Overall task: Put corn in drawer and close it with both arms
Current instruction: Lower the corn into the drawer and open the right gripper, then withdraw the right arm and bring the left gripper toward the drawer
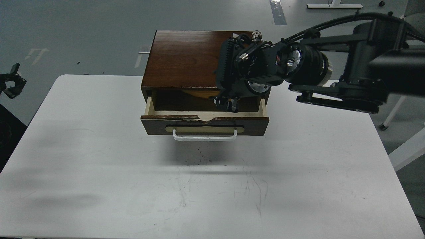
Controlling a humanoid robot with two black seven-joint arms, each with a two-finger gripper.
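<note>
The dark brown drawer (205, 120) with its white bar handle (204, 136) stands pulled out of the wooden cabinet (186, 59). The corn (198, 94) lies inside the drawer at the back. Only a dim yellow sliver of it shows under the cabinet's top edge. My right gripper (226, 103) hangs over the right half of the open drawer, fingers apart and empty. My left gripper (14, 82) is far off at the left edge, beyond the table, open and empty.
The cabinet sits at the back middle of the white table (206, 186). The thick right arm (332, 83) reaches in from the right above the table's back right corner. Grey floor lies behind the table.
</note>
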